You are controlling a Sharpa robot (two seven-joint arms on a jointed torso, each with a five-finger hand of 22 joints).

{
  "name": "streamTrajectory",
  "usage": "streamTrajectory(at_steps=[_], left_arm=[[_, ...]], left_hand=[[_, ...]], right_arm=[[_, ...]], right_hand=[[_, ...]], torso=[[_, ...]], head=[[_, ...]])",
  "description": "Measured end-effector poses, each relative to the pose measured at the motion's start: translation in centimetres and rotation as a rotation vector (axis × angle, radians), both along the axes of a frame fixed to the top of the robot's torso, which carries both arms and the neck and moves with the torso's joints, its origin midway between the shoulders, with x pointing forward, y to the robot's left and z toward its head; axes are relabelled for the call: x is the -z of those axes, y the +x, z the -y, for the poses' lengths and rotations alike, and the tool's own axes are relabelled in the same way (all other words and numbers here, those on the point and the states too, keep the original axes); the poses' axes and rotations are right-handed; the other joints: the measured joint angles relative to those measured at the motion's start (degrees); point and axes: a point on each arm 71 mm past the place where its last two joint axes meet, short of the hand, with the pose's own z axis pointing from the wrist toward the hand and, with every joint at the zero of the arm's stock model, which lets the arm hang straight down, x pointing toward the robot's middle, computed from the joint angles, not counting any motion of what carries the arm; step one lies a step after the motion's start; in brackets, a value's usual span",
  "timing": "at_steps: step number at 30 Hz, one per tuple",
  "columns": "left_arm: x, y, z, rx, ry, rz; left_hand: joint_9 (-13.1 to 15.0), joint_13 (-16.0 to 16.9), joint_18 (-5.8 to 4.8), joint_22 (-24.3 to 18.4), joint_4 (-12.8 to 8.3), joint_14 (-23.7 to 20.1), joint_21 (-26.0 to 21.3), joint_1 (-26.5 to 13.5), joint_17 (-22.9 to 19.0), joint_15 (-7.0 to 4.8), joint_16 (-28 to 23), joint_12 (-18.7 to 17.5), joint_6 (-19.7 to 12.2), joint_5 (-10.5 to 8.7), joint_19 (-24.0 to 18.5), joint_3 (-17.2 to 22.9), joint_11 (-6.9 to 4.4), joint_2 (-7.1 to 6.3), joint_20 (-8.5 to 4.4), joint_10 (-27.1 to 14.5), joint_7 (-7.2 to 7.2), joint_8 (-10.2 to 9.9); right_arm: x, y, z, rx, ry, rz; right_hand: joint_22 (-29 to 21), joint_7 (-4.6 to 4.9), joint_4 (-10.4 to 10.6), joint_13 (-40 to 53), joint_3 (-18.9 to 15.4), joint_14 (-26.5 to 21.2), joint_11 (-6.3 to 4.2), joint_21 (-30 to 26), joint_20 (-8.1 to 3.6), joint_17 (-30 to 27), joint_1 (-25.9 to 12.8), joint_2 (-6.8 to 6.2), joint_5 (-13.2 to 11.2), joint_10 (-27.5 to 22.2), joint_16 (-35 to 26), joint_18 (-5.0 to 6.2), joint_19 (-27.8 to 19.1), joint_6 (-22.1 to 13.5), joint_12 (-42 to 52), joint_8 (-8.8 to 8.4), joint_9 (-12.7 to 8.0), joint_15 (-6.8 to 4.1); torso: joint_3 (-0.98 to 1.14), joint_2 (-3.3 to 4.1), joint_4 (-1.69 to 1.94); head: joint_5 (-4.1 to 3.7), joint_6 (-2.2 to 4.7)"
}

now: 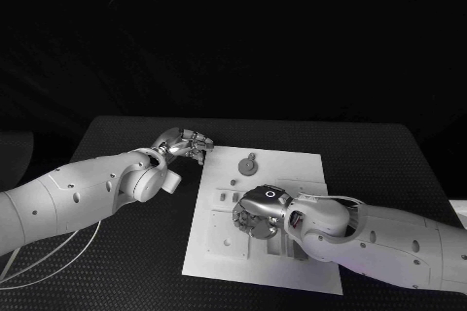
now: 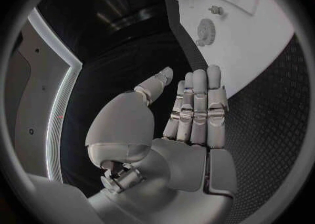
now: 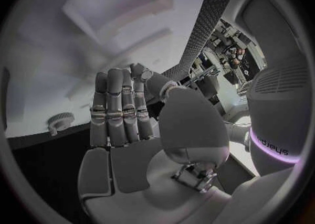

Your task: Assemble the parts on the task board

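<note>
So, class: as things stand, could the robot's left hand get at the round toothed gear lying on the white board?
Probably yes. The left hand hovers open at the white board's far corner, and bare board lies between it and the round toothed gear; nothing blocks the way.

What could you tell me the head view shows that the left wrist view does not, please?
Head view alone: the right hand's place low over the middle of the white task board, the board's whole outline on the black table, and the left hand's place just off the board's far left corner.

Left wrist view alone: the left hand's palm and straight fingers, held together with nothing in them, over the table beside the board's edge.

Both: the board, the table, both hands and the round gear lying on the board.
</note>
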Motion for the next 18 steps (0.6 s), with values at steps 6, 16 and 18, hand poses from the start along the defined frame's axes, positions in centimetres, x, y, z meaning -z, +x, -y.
streamTrajectory(at_steps=[6,16,18], left_arm=[[-0.01,-0.04,0.08,0.002,-0.001,0.0],[-0.02,-0.07,0.15,0.004,-0.002,0.0],[-0.02,-0.07,0.14,0.004,-0.002,0.0]], left_hand=[[0.0,0.0,0.0,0.0,0.0,0.0,0.0,0.0,0.0,0.0,0.0,0.0,0.0,0.0,0.0,0.0,-0.01,0.0,0.0,0.0,0.0,0.0],[0.0,0.0,0.0,0.0,0.0,0.0,-0.2,0.0,0.0,0.0,0.0,0.0,0.0,0.0,0.0,0.0,-0.01,0.0,0.01,0.0,0.0,0.0],[0.0,0.0,0.0,0.0,0.0,0.0,-0.2,0.0,0.0,0.0,0.0,0.0,0.0,0.0,0.0,0.0,-0.01,0.0,0.01,0.0,0.0,0.0]], right_arm=[[0.25,-0.05,-0.36,-0.009,-0.011,-0.003],[0.48,-0.11,-0.64,-0.016,-0.024,-0.002],[0.49,-0.12,-0.65,-0.017,-0.025,-0.002]], right_hand=[[0.0,-0.01,0.0,0.0,0.0,0.0,0.0,0.0,0.0,0.0,0.0,0.0,0.0,0.0,0.0,0.0,0.0,0.0,0.0,-0.03,0.0,0.01],[0.0,0.18,0.0,0.1,0.0,0.0,0.0,0.0,0.0,0.0,-0.2,-0.17,0.0,0.0,0.0,0.0,0.0,-0.2,-0.2,-0.08,-0.1,0.03],[0.0,0.1,0.0,0.1,0.0,0.0,0.0,0.0,0.0,0.0,-0.2,-0.17,0.0,0.0,0.0,0.0,0.0,-0.3,-0.2,0.13,-0.1,0.04]], torso=[[0.01,0.0,-0.01],[0.02,-0.01,-0.01],[0.02,0.0,-0.01]], head=[[0.02,-0.1],[0.05,-0.14],[0.05,-0.14]])
